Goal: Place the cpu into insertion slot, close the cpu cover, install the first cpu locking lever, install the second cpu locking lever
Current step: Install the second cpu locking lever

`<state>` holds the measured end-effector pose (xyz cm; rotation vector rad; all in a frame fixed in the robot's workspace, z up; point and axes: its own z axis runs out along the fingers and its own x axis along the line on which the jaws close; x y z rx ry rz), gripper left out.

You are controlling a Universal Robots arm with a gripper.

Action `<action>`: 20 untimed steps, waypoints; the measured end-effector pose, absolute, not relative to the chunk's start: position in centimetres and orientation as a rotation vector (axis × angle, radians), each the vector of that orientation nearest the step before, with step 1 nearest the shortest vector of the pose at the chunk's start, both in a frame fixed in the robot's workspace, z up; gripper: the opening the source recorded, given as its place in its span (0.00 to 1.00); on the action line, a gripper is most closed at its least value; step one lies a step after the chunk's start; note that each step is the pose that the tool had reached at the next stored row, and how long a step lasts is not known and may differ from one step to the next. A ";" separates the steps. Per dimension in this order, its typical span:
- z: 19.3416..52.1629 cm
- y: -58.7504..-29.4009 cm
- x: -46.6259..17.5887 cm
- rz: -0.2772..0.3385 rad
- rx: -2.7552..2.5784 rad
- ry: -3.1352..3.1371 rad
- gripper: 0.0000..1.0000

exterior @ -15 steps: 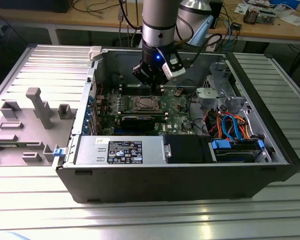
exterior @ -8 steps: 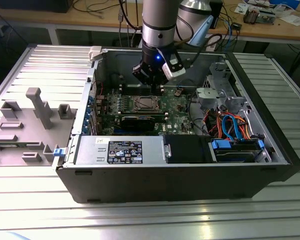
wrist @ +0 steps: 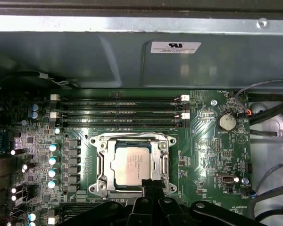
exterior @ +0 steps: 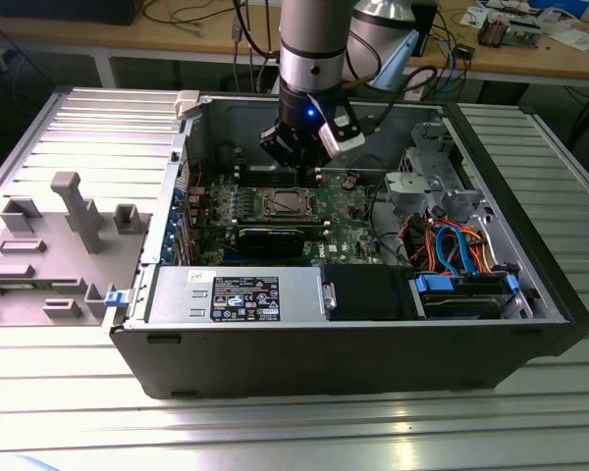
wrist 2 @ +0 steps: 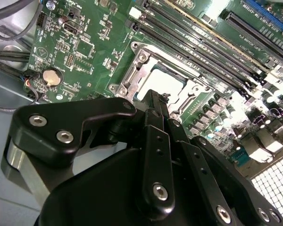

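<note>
The cpu [wrist: 132, 165] lies flat in the insertion slot [wrist: 96, 187], its pale metal top showing through the window of the cpu cover [wrist: 132, 138]. The cover lies down over the chip. In the second wrist view the same cpu [wrist 2: 169, 81] sits just beyond my gripper [wrist 2: 155, 97], whose black fingers are pressed together with nothing between them. The fingertips hang close over one edge of the socket. In the exterior view my gripper [exterior: 298, 165] hovers inside the open computer case, over the socket's [exterior: 265, 206] far side.
Long black memory slots [wrist: 118, 111] run beside the socket. A round coin battery [wrist: 225, 121] sits on the green board. The case holds a power supply [exterior: 238, 294] in front and a drive cage with coloured cables [exterior: 461, 257] on the exterior view's right. A grey fixture [exterior: 71, 208] stands outside.
</note>
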<state>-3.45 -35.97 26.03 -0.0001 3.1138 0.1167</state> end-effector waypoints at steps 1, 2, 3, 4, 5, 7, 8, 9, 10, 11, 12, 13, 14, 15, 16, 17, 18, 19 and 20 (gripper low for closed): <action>26.0 -36.1 -3.4 0.118 0.000 3.114 0.11; 26.0 -36.3 -3.4 0.120 0.000 3.114 0.11; 26.0 -36.5 -3.4 0.122 0.000 3.114 0.11; 26.0 -36.7 -3.4 0.123 0.000 3.114 0.11; 26.0 -37.0 -3.4 0.126 0.000 3.114 0.11; 26.0 -37.3 -3.4 0.130 0.000 3.115 0.11; 26.0 -37.4 -3.4 0.130 0.000 3.115 0.11; 26.0 -37.4 -3.5 0.130 0.000 3.115 0.11; 26.0 -37.4 -3.5 0.130 0.001 3.115 0.11; 26.0 -37.4 -3.5 0.130 0.000 3.115 0.11; 26.0 -37.4 -3.4 0.129 0.000 3.115 0.11; 26.0 -37.4 -3.4 0.129 0.000 3.115 0.11; 26.0 -37.4 -3.4 0.129 0.000 3.115 0.11; 26.0 -37.4 -3.5 0.129 0.000 3.115 0.11; 26.0 -37.4 -3.4 0.130 0.000 3.115 0.11; 26.0 -37.4 -3.5 0.129 -0.001 3.115 0.11; 25.9 -37.5 -3.4 0.130 -0.010 3.116 0.11; 25.9 -37.5 -3.5 0.130 -0.031 3.119 0.11; 25.7 -37.7 -3.5 0.131 -0.038 3.121 0.11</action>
